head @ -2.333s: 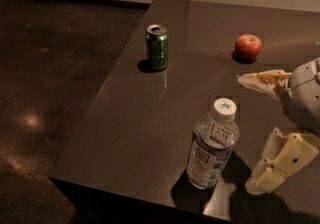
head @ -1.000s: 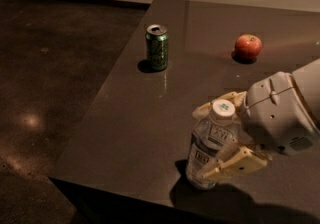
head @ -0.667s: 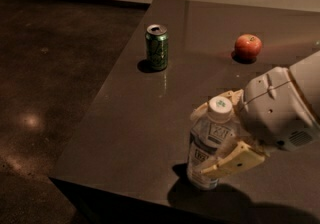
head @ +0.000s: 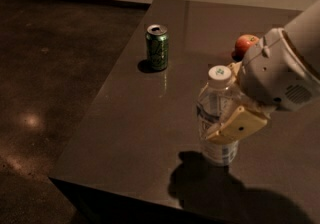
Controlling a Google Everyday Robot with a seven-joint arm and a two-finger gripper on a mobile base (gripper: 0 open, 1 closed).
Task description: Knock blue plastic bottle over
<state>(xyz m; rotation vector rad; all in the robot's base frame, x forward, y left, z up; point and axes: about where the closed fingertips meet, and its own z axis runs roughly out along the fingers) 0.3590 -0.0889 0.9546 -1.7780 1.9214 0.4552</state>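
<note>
Straddling the clear, blue-labelled plastic bottle (head: 218,102) with jaws closed around it, the cream gripper (head: 212,116) is risking merely sliding it across the dark bench (head: 135,133) by pushing too low.

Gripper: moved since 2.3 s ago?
Yes. Judged against the green can, the gripper has moved left, from the table's right edge to the blue plastic bottle, which it now touches.

Dim light, perhaps from above, drops a dark shadow (head: 200,180) below the hand (head: 221,112) at the bottle (head: 210,104).
</note>
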